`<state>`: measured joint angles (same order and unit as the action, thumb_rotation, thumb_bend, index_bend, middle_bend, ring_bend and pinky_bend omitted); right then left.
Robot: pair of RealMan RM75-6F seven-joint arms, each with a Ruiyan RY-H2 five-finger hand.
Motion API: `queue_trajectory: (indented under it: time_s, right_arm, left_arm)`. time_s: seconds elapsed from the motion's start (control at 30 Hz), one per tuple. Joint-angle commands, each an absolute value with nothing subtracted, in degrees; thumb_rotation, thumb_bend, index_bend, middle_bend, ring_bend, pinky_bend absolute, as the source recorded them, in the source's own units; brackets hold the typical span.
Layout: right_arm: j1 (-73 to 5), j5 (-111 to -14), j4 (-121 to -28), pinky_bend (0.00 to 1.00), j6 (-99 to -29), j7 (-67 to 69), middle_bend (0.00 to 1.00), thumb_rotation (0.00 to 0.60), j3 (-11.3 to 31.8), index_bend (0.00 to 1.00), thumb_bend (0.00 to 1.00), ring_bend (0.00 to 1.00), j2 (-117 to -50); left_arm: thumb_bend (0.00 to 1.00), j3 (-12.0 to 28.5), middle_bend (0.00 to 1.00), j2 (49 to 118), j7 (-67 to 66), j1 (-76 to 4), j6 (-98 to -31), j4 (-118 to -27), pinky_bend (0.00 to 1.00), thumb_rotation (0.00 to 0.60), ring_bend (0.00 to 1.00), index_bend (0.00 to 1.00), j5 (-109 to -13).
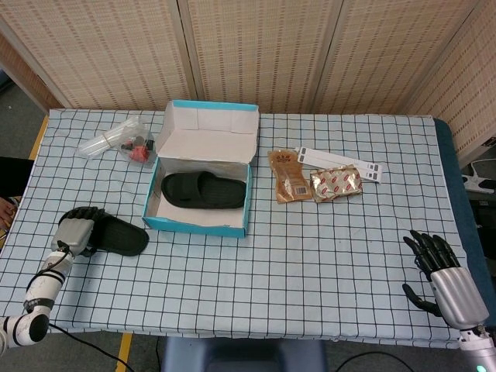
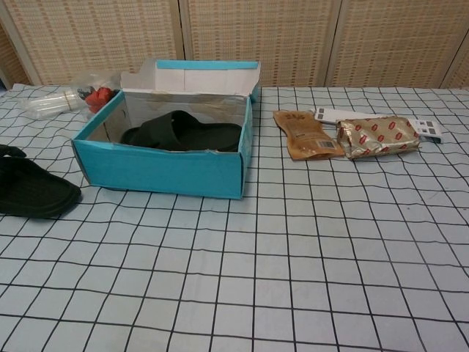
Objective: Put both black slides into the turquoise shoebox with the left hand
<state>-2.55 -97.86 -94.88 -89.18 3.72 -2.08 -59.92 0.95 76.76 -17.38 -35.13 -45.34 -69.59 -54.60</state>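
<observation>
At lower left our left hand (image 1: 74,232) is open over the second slide's (image 1: 116,235) strap end — not yet gripping it — to lift it toward the turquoise shoebox (image 1: 198,223) (one slide (image 1: 203,190) already inside).

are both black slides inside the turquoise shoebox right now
No: one black slide lies in the turquoise shoebox, the other slide sits on the table by the left hand.

clear plastic bag (image 1: 116,138) far-left | brown packet (image 1: 287,176) beside foil pouch (image 1: 335,185) | white strip (image 1: 339,160) behind | checked tablecloth (image 1: 310,256)
</observation>
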Motion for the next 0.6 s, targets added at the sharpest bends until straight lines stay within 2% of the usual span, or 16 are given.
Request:
queue_trajectory:
  time_s: [0.03, 0.37, 0.47, 0.6]
  right_arm:
    - [-2.5, -97.9, -94.9, 0.00, -89.3, 3.7, 0.00, 0.600, -2.1, 0.00, 0.23, 0.00, -59.9]
    - [-2.6, -97.7, -95.0, 0.00, -88.7, 3.2, 0.00, 0.600, -2.1, 0.00, 0.23, 0.00, -60.1]
    - [-2.6, -97.6, -95.0, 0.00, -88.6, 3.2, 0.00, 0.600, -2.1, 0.00, 0.23, 0.00, -60.1]
    - [-2.6, -97.6, -95.0, 0.00, -88.6, 3.3, 0.00, 0.600, -2.0, 0.00, 0.23, 0.00, -60.0]
  left_arm:
    - [0.29, 1.3, 0.00, 78.0, -17.0, -35.3, -44.2, -67.1, 0.05, 0.600, 0.00, 0.00, -54.6]
    - [0.31, 1.7, 0.02, 79.3, -16.3, -35.1, -42.5, -64.6, 0.06, 0.600, 0.00, 0.00, -54.9]
    - [0.31, 1.9, 0.14, 79.7, -15.8, -35.0, -42.4, -63.9, 0.07, 0.600, 0.10, 0.04, -55.3]
    - [0.32, 2.3, 0.29, 80.5, -15.0, -34.5, -44.0, -63.0, 0.14, 0.600, 0.24, 0.19, -56.7]
